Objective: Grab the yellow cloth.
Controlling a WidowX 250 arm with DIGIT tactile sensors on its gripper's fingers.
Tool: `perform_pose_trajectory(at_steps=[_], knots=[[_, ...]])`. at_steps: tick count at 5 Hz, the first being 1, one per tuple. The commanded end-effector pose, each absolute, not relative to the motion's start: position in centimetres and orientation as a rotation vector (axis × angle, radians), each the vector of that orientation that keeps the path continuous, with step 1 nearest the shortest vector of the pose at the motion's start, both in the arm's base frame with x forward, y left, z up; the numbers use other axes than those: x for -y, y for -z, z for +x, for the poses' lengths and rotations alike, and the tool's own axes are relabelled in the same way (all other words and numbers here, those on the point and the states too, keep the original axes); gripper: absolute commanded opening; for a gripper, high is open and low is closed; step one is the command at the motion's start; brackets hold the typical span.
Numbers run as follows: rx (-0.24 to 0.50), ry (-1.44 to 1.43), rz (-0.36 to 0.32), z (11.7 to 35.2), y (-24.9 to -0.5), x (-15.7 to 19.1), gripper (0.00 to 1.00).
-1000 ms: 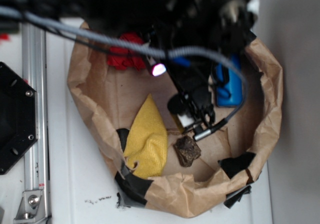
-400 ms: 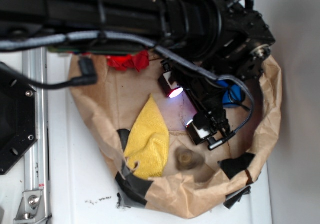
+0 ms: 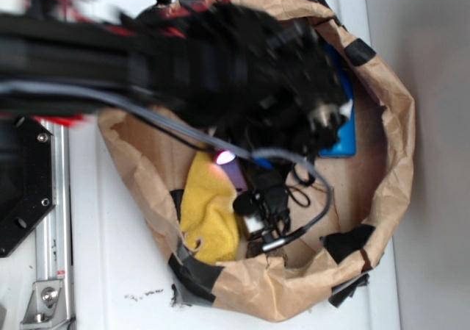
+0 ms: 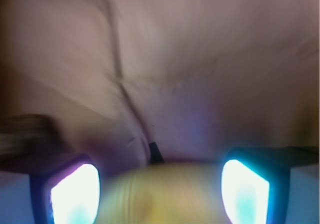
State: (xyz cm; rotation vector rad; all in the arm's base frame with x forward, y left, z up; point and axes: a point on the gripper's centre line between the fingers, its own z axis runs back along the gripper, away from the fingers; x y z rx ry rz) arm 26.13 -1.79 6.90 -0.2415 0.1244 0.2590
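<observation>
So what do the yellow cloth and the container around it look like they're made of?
Yellow cloth: soft woven fabric, matte mustard, judging by its limp folds; the weave itself is blurred. Container: crinkled brown paper, like a rolled-down bag, creased and matte, patched with black tape along the rim.

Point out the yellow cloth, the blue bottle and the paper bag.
yellow cloth (image 3: 208,216): exterior view, middle of its visible ribbed surface.
blue bottle (image 3: 343,135): exterior view, exposed lower right part beside the arm.
paper bag (image 3: 396,146): exterior view, crumpled right wall.
</observation>
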Motion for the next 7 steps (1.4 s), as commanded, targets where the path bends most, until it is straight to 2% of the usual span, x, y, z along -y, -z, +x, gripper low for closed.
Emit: perform_pose_trajectory(at_steps=[1,2,4,6,7], knots=[[0.026,-0.318,-0.293,26.6,-12.0,-0.4,1.00],[-0.062,-0.326,-0.309,26.8,-9.7,0.8,1.00],[-0.215,-0.180,-0.321,23.5,-5.3,5.2,1.00],[-0.260,-0.135,-0.243,21.2,-0.9,7.2,1.00],[-0.262,-0.175,-0.243,20.6,0.4,7.1,0.00]])
